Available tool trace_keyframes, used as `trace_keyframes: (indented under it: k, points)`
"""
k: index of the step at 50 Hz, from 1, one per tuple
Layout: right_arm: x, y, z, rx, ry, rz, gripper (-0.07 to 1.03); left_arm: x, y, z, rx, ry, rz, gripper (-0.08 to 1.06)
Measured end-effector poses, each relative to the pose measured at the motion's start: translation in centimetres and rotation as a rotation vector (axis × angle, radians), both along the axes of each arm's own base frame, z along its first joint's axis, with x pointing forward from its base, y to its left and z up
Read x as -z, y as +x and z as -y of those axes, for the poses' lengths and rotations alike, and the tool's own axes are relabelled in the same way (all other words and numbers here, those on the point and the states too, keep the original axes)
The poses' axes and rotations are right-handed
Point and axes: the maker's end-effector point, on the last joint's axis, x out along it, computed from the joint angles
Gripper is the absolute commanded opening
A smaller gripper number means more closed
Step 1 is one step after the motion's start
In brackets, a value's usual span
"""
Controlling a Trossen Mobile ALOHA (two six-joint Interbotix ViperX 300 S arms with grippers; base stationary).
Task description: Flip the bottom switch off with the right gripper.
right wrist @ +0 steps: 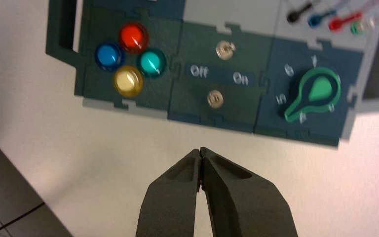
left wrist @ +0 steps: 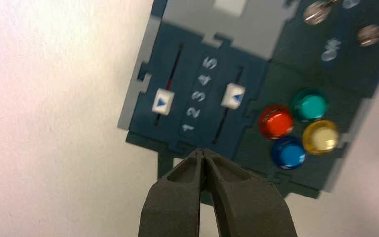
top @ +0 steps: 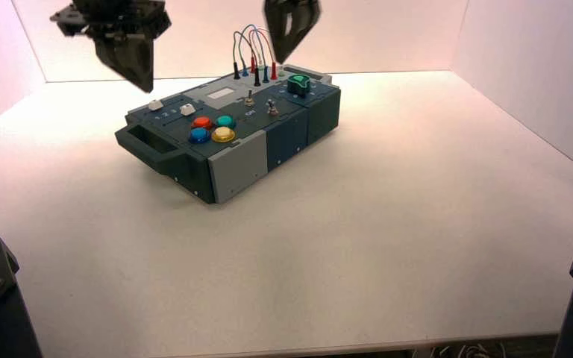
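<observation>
Your right gripper (right wrist: pixel 201 151) hangs above the table (right wrist: pixel 143 192), apart from the box (right wrist: pixel 177 74), fingers pressed together. The bottom switch (right wrist: pixel 215 99) sits between the coloured buttons (right wrist: pixel 151 62) and green knob (right wrist: pixel 319 89) (your left gripper (left wrist: pixel 202 152) waits above the slider end).

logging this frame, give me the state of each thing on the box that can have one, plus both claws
left claw: shut, above the box's slider end
right claw: shut, above the box, touching neither switch
slider with red in its slot: between the slot's ends, nearer the 1 end
other slider: between the slot's ends, nearer the 5 end
green knob: pointed end between 5 and 4
both toggle switches: on or off, cannot tell
</observation>
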Motion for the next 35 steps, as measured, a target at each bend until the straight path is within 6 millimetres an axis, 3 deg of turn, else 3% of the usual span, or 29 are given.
trace_keyframes:
  k: [14,35]
  points:
    - [0.9,-1.4,1.7,0.014,-0.01,-0.008,-0.02,-0.4,0.1,0.5,0.012,-0.006,0.019,-0.03]
    - [2.5,-2.4,2.6,0.018,-0.016,0.001,-0.02,-0.4,0.0,0.5,0.014,-0.006,0.019,-0.03]
